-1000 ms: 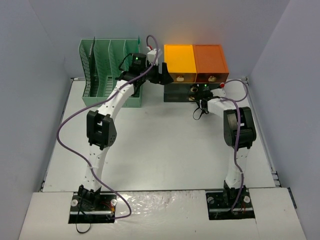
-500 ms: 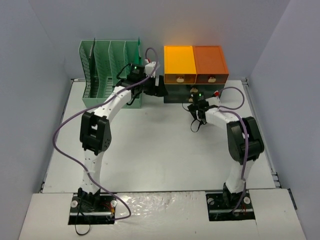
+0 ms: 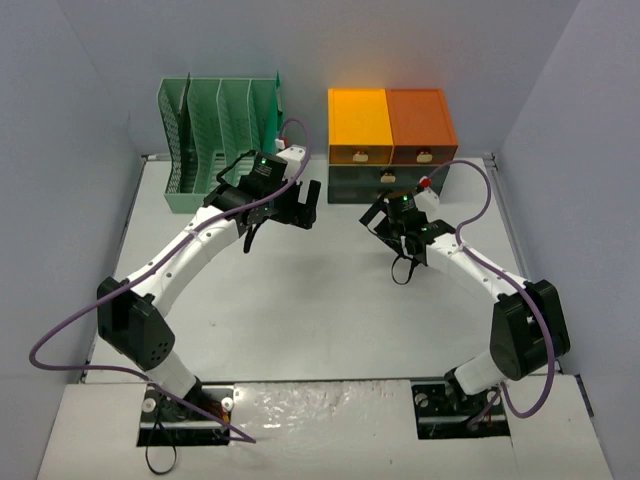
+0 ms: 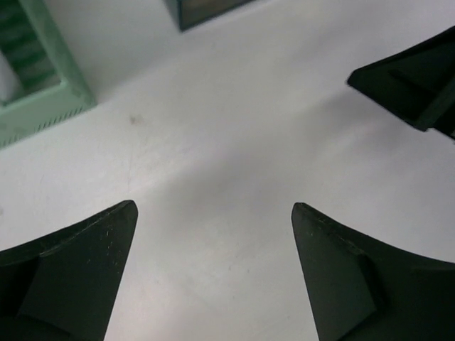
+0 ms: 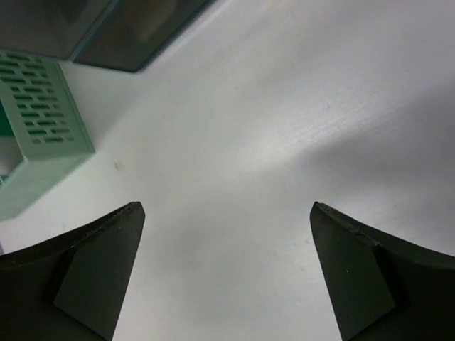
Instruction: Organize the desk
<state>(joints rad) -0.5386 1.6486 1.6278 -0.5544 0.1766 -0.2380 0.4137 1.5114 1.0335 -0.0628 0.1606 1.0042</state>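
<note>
Green rack (image 3: 215, 140) + drawer unit (image 3: 390, 140) sit at the far edge of the table (image 3: 320, 310), so left arm (image 3: 190, 250) & right arm (image 3: 470, 265) hover in front w/ jaws wide apart, empty, prob done imo.

A mint-green slotted file rack (image 3: 222, 140) is standing upright at the far left, its dividers rising toward the back wall. To its right, with a gap between them, an orange-and-dark-grey drawer unit (image 3: 392, 145) is sitting, two orange compartments side by side resting over a dark grey tier.
</note>
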